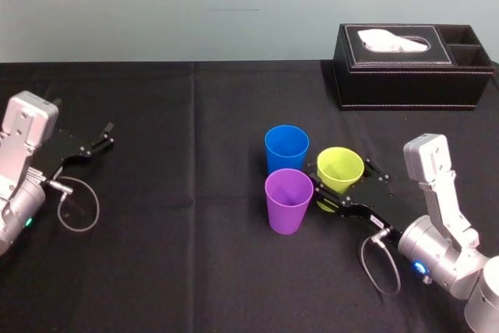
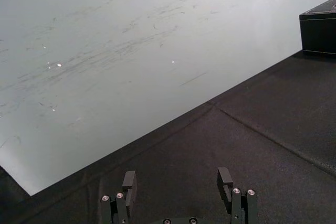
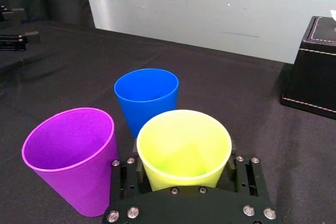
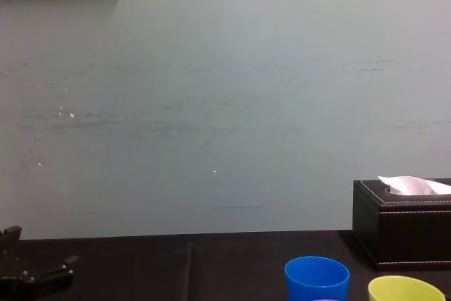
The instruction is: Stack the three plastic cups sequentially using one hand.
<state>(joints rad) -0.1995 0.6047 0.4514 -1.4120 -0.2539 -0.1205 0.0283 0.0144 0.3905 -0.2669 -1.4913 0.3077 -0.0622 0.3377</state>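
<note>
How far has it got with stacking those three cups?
Nothing is stacked yet: the blue cup, purple cup and yellow-green cup stand separately on the black table. In hand: the right gripper is around the yellow-green cup. Left to do: nest all three into one stack. The left gripper sits parked, open, off to the left.

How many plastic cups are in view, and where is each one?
3. The blue cup stands farthest back; the purple cup is in front of it, nearest the robot; the yellow-green cup is to their right, gripped by the right hand. None seems hidden.
</note>
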